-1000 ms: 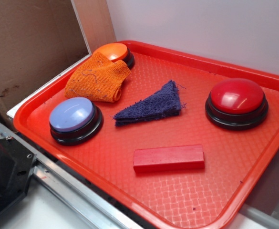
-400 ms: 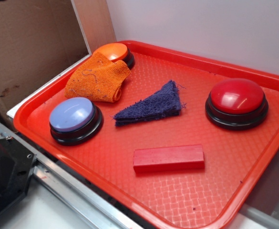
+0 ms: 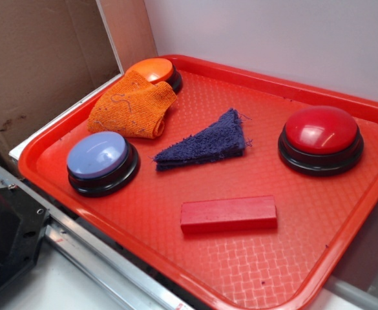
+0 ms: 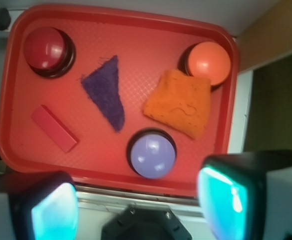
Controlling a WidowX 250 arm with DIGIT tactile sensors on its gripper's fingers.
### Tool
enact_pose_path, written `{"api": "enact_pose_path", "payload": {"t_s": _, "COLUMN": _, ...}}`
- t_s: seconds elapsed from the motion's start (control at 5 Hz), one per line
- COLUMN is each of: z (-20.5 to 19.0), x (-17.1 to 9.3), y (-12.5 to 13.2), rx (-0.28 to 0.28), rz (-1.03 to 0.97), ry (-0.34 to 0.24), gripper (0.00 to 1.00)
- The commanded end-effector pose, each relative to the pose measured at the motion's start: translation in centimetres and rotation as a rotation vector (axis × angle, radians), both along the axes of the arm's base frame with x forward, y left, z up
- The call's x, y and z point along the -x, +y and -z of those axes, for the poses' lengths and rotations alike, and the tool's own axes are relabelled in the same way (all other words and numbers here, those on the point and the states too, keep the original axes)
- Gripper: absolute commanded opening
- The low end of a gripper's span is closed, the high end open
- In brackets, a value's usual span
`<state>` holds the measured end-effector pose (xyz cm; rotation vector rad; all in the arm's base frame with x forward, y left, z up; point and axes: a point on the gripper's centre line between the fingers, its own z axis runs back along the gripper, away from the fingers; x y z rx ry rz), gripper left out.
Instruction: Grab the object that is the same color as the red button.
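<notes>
Overhead wrist view and oblique exterior view of a red tray (image 3: 253, 84) carrying the task's items. The red block (image 3: 228, 214), flat and long, lies on the tray floor in front of the red button (image 3: 320, 138), apart from it and touching nothing; in the wrist view the same block (image 4: 54, 128) sits below the red button (image 4: 48, 50). Beside the red button, toward the tray's middle, lies a purple cloth (image 3: 206, 144), folded to a wedge. Farther from the red button stand a pale blue button (image 3: 102, 161) and an orange button (image 3: 156, 72), the latter partly covered by an orange cloth (image 3: 132, 104). The gripper (image 4: 138, 202) appears only in the wrist view, high above the tray's near rim and well apart from the block; its two fingers (image 4: 220, 197) stand wide apart with nothing between them. Progress, as judged from these views: no part of the grasp is done. The block is untouched, and the gripper has yet to travel over it, line its jaws across the narrow width, descend, close and lift
</notes>
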<state>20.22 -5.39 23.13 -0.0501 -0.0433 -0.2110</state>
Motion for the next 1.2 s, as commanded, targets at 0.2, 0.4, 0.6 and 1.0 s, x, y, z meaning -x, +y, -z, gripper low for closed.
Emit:
{"api": "enact_pose_path", "payload": {"t_s": 0.2, "z": 3.3, "x": 4.3, "y": -15.3, "rx": 0.023, "rz": 0.441, "ry": 0.046, "gripper": 1.00}}
{"api": "enact_pose_path", "payload": {"t_s": 0.4, "z": 3.3, "x": 4.3, "y": -15.3, "rx": 0.023, "rz": 0.441, "ry": 0.046, "gripper": 1.00}}
{"api": "enact_pose_path", "payload": {"t_s": 0.6, "z": 3.3, "x": 4.3, "y": -15.3, "rx": 0.023, "rz": 0.441, "ry": 0.046, "gripper": 1.00}}
{"api": "enact_pose_path", "payload": {"t_s": 1.0, "z": 10.5, "x": 4.9, "y": -12.2, "rx": -0.020, "rz": 0.512, "ry": 0.126, "gripper": 1.00}}
